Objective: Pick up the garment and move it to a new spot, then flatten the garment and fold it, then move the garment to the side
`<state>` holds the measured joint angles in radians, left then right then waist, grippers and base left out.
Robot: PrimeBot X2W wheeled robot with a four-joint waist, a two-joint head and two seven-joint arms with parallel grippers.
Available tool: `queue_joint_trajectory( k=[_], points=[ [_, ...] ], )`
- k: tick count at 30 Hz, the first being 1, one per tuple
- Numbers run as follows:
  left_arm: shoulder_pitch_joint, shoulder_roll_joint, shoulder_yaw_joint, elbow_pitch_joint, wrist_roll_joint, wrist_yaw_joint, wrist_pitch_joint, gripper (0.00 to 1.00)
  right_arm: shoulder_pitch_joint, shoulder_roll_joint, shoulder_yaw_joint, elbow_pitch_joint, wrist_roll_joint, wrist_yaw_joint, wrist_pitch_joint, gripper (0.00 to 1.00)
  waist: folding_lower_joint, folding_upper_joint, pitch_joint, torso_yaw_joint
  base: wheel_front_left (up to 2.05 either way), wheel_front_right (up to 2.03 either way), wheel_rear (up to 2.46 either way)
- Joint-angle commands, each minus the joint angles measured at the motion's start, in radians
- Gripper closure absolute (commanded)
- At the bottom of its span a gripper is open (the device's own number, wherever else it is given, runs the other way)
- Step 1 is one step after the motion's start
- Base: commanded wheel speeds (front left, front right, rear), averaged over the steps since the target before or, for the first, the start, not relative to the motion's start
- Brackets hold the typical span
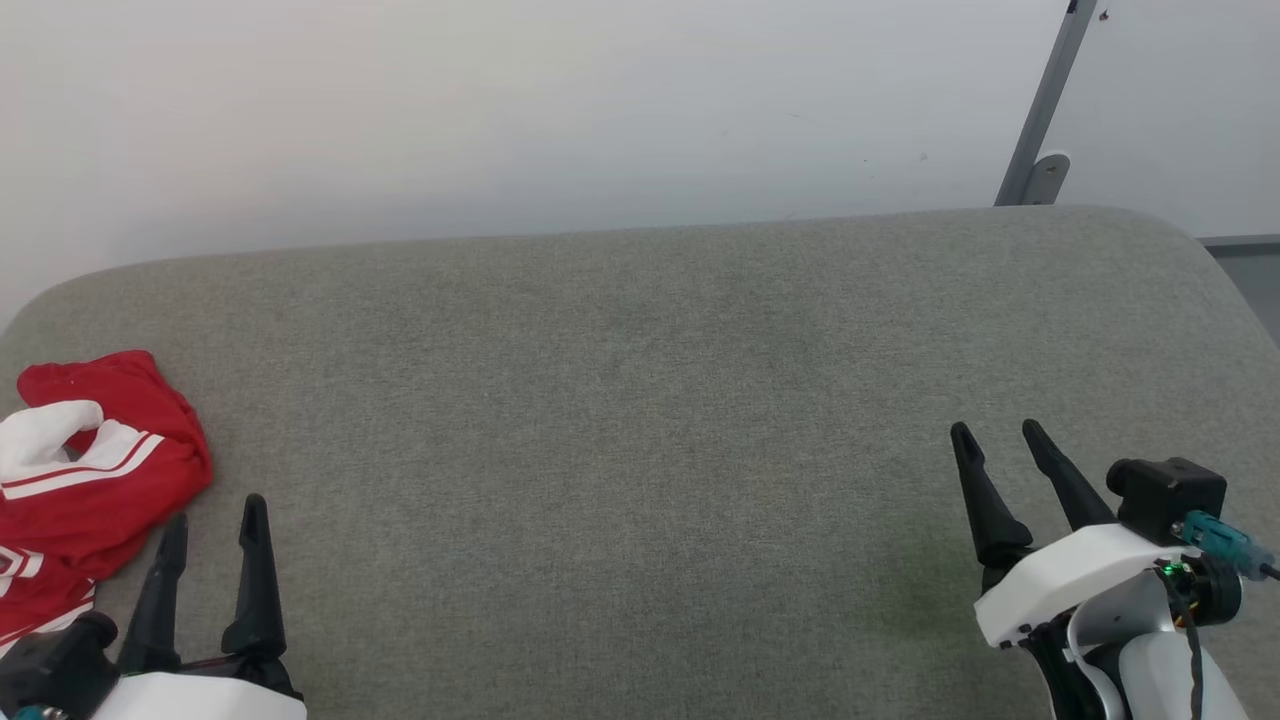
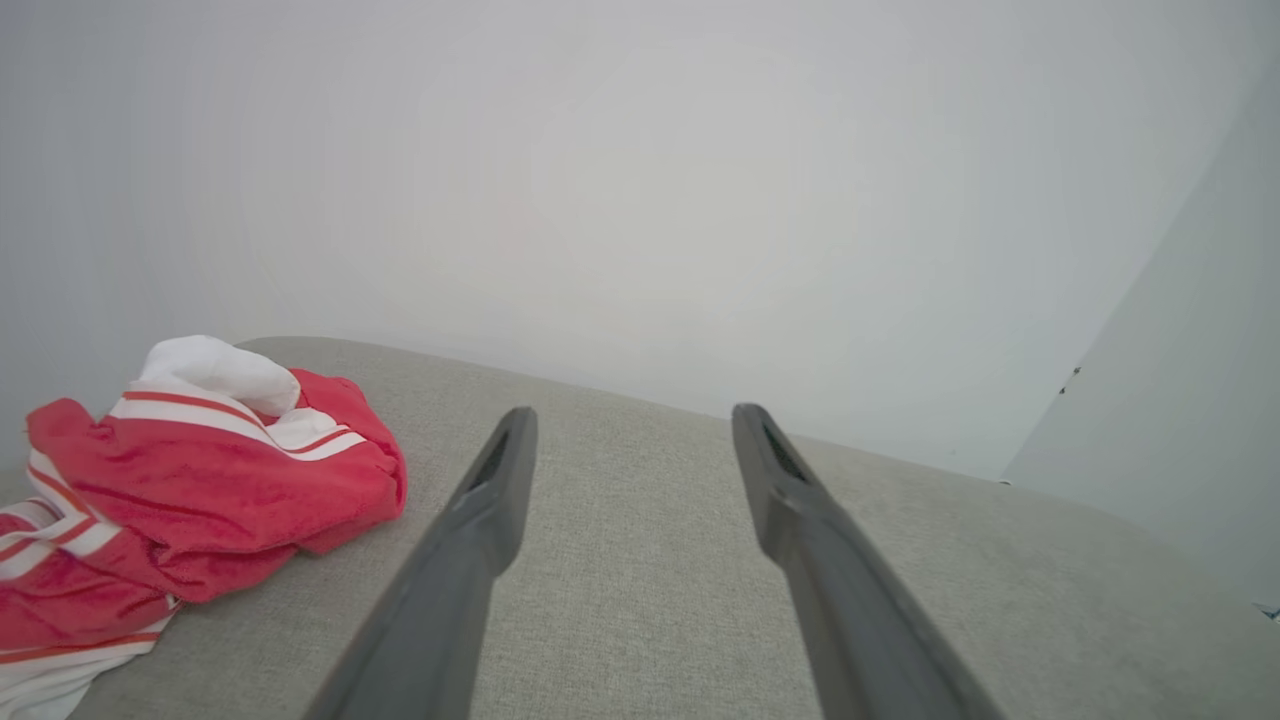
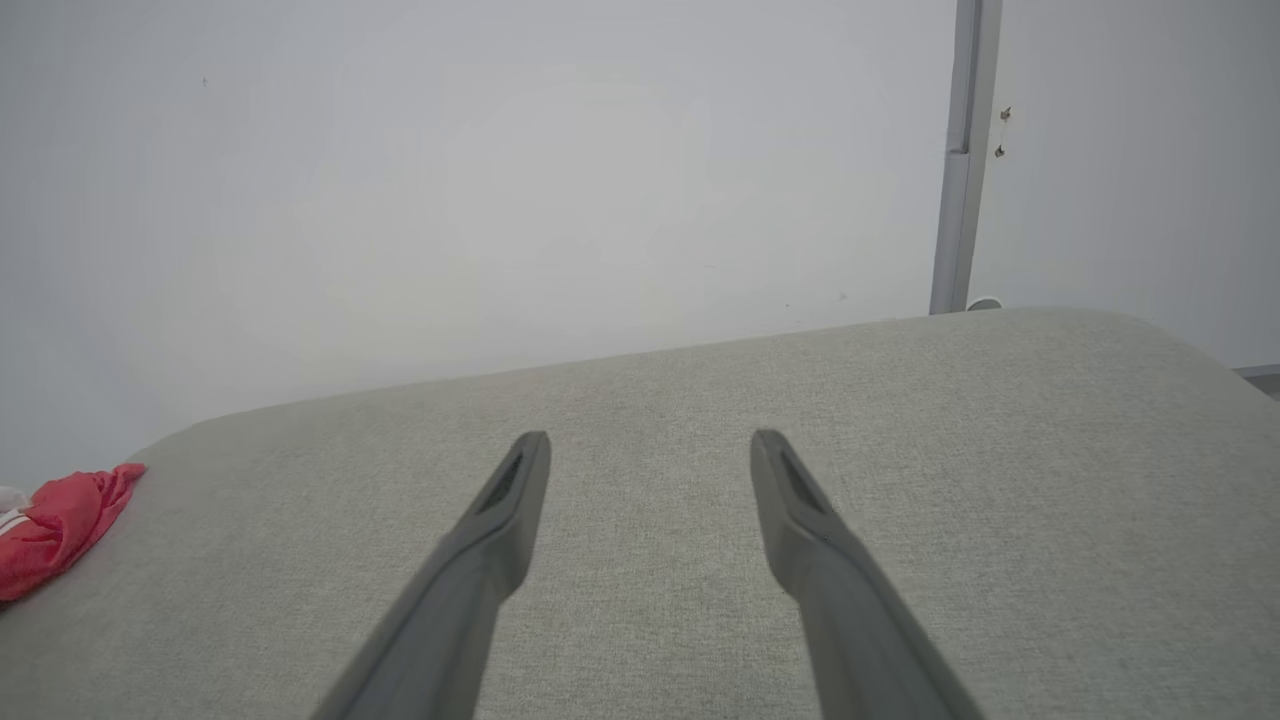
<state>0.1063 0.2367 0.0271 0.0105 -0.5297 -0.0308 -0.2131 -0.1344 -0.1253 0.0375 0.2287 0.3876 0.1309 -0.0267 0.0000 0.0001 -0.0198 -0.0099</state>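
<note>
**Garment (image 1: 110, 470) Bunched at the Left Edge of a Grey Padded Surface (image 1: 640, 400)**

A wide surface covered in grey-green woven fabric, with softly rounded corners and a rounded far edge, is seen across the head view. Most of its cloth is bare and lies smooth. A plain, pale wall (image 1: 500, 120) is seen directly behind it. At the far right, a slanted grey metal post (image 1: 1045, 100) rises against that wall from a small rounded bracket (image 1: 1045, 178) just behind the padded edge.

The garment is found crumpled in a heap at the surface's left edge, with red folds, white patches and white-and-red striped trim exposed; part of it is cut off by the picture's border.

The left gripper (image 1: 216, 510) is held raised at the near left, just beside the heap, and it is clear of the cloth. Its jaws are spread wide and nothing is held between them. The right gripper (image 1: 996, 427) is held at the near right, well apart from the garment, its jaws likewise spread and empty above bare fabric.
</note>
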Motion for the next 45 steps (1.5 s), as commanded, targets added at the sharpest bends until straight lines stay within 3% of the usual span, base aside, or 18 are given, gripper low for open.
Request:
queue_joint_trajectory(
  k=[1, 24, 45],
  points=[
    [0.005, 0.011, -0.003, -0.012, 0.03, 0.0, -0.011, 0.0, -0.012, -0.002, 0.004, -0.011, -0.027, 0.0, -0.007, 0.0, 0.0, -0.0001, 0.0, -0.001, 0.0, 0.0, 0.0],
    [0.026, 0.044, -0.032, -0.024, 0.138, -0.004, -0.054, 0.0, 0.001, -0.007, 0.004, -0.025, -0.178, 0.0, -0.028, 0.0, 0.0, -0.0001, -0.006, -0.004, 0.0, 0.0, 0.0],
    [0.029, 0.042, -0.033, -0.019, 0.117, -0.014, -0.053, 0.0, 0.017, -0.005, -0.01, -0.038, -0.195, 0.0, -0.035, 0.0, 0.0, -0.0001, -0.008, -0.005, 0.0, 0.0, 0.0]
  ],
)
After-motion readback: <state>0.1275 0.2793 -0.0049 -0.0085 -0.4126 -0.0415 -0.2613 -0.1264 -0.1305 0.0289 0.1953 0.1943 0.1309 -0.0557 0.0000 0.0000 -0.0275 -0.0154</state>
